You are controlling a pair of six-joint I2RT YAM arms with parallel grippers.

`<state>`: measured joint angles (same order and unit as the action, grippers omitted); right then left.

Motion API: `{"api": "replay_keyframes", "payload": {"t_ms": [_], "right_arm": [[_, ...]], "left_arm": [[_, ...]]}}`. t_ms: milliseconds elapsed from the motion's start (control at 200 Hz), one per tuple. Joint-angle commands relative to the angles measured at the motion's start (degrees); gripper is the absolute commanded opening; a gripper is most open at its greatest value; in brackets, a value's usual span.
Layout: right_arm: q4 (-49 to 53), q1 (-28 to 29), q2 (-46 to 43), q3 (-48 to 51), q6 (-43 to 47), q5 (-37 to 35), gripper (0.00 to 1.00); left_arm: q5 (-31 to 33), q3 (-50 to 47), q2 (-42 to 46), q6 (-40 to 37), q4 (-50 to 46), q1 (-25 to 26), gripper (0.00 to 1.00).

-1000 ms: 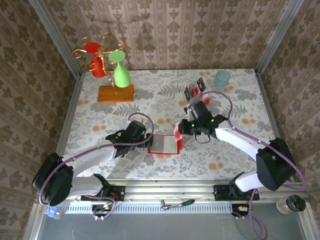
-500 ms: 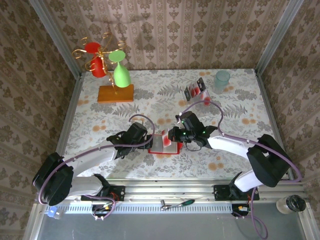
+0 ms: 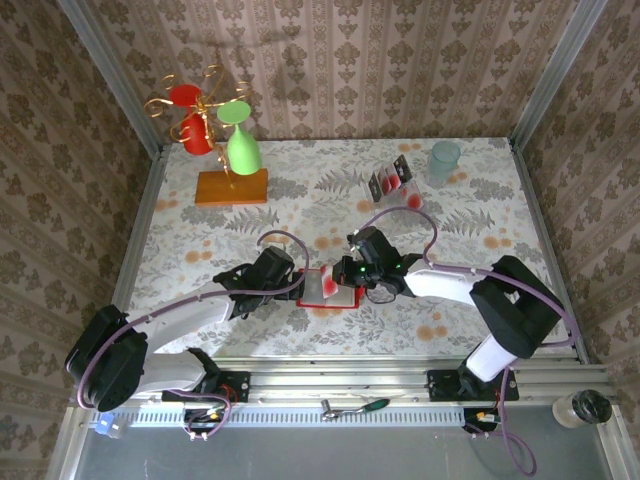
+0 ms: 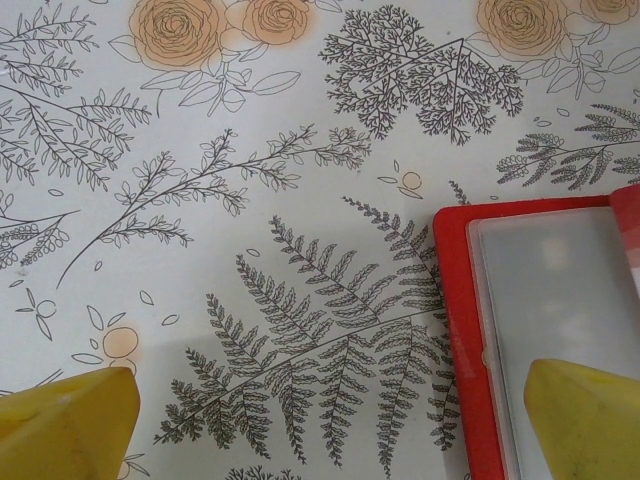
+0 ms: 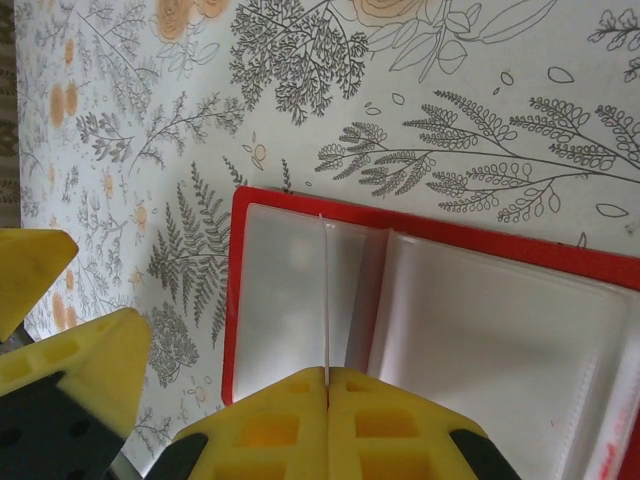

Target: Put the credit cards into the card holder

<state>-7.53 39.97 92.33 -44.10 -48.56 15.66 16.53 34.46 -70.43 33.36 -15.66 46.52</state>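
Bench [image 3: 200, 230], floral cloth: left fingers [image 4: 70, 425] spread wide, one tip over the red card holder [image 4: 545, 300], which lies open at centre of the top view; right fingers [image 5: 390, 420] pinch a credit card [image 5: 327, 300] (seen edge-on, a thin pale line) standing over the holder's pale pockets.

A floral tablecloth [image 3: 200, 230] covers the table, printed with grey ferns and orange roses. At its far left corner stands a gold wire stand [image 3: 205, 100] on an orange block [image 3: 231, 187]. The stand carries a red goblet [image 3: 186, 95] and a green goblet [image 3: 243, 152] hung bowl-down. Far right sits a pale blue-green tumbler [image 3: 444, 160], with a clear plastic rack [image 3: 390, 180] just beside it. Patterned wallpaper [image 3: 400, 70] closes in three sides. On the near metal rail [image 3: 330, 385] lies a green-handled tool [image 3: 350, 407] — and off to the right, a dark-lidded jar [image 3: 583, 408].
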Motion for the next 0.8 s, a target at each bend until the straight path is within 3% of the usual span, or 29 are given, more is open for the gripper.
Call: {"api": "replay_keyframes", "payload": {"t_ms": [0, 795], "right_arm": [[-2.7, 0.4, 2.3, 0.4, -1.4, 1.1, 0.00], [-3.8, 0.5, 4.0, 1.3, -2.1, 1.5, 0.00]], "left_arm": [[0.8, -1.0, 0.1, 0.2, -0.5, 0.2, 1.00], [-0.3, 1.8, -8.1, -1.5, 1.7, 2.4, 1.00]]}}
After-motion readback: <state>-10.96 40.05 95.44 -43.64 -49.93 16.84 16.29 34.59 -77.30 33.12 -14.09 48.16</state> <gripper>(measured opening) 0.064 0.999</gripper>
